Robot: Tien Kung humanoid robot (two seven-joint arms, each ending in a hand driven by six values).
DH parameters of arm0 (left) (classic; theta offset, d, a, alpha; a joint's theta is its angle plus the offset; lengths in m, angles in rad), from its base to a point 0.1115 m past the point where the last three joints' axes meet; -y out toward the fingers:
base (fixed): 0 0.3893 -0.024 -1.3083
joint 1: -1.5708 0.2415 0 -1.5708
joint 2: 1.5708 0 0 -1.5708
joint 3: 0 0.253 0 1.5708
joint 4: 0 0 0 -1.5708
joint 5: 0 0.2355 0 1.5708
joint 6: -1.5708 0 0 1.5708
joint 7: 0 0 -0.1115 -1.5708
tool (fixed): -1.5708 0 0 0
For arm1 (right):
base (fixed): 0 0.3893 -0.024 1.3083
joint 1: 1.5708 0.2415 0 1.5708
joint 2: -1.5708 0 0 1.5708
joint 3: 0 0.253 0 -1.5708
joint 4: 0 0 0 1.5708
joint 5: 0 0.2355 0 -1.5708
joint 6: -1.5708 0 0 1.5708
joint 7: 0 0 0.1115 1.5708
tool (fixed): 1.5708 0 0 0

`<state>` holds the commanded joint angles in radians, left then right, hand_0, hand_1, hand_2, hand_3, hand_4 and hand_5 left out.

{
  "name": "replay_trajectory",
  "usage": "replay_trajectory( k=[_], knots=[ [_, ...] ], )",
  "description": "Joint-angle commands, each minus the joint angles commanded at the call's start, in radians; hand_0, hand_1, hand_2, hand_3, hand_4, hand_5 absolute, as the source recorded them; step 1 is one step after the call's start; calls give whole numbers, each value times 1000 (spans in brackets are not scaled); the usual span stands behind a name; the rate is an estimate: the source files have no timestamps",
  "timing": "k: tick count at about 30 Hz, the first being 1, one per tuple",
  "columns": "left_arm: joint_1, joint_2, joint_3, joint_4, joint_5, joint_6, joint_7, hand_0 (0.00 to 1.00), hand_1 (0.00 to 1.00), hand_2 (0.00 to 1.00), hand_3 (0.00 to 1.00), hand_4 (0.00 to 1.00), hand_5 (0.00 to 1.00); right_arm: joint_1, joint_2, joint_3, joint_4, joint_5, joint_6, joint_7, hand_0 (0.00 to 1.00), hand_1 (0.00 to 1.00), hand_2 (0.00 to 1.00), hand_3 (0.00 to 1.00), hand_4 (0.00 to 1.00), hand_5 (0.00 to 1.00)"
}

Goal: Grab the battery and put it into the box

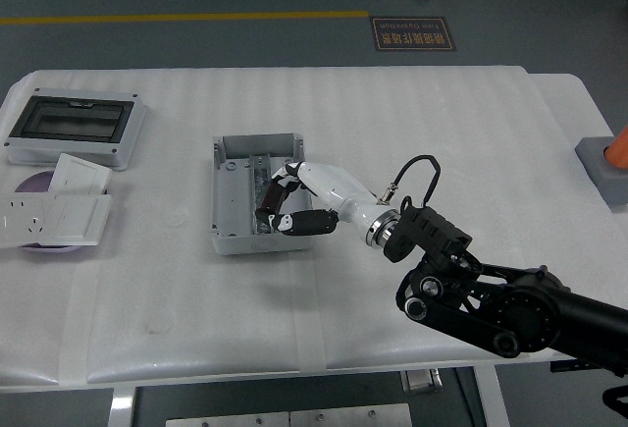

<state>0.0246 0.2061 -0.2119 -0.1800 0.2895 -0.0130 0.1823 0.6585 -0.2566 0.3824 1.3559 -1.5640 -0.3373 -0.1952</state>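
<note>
**Lowering the battery into the box**

Reaching in from the right, the right hand (294,201) hangs over the near end of the grey box (224,213), its white palm tilted down toward the open interior. The dark fingers (270,203) are curled together around something small and dark; that looks to be the battery (285,221), though the fingers hide most of it and I cannot make out its ends. It sits at or just inside the box's near right part, and no battery can be seen loose on the white desk (442,113).

Judging from this, pick-up is done and the placing step is in hand. The next move calls for letting the fingers spread so the battery drops onto the box floor beside the metal rail (257,174), then lifting the hand straight up clear of the walls so nothing gets dragged out.

The left arm is out of view. A covered enclosure (74,128) and some white plates (54,213) sit well apart at the desk's left
</note>
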Motion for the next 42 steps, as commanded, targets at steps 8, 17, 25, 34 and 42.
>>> replay_trajectory(
  k=[8, 17, 25, 34, 42],
  knots=[
    [-1, 0, 12, 0, -11, 1, -3, 654, 663, 619, 658, 669, 346, 0, 6, -4, -18, 7, -9, 0, 998, 966, 985, 986, 850, 524],
    [-1, -1, 10, 0, -11, 1, -4, 654, 663, 619, 657, 668, 346, 9, -79, 61, -52, -35, -23, -4, 998, 963, 972, 972, 852, 526],
    [-4, 0, -6, 0, 5, 1, -1, 654, 663, 619, 656, 665, 343, 138, -248, -111, -120, -180, 36, -37, 998, 911, 907, 914, 851, 527],
    [-6, 4, -4, 0, 12, 1, -1, 654, 663, 619, 655, 665, 344, 294, -342, -269, -5, -413, 178, -3, 975, 890, 888, 890, 829, 499],
    [-10, 3, -1, 0, 26, 1, 3, 654, 663, 619, 654, 663, 343, 359, -306, -209, 34, -573, 378, 38, 972, 930, 930, 954, 710, 269]
  ],
)
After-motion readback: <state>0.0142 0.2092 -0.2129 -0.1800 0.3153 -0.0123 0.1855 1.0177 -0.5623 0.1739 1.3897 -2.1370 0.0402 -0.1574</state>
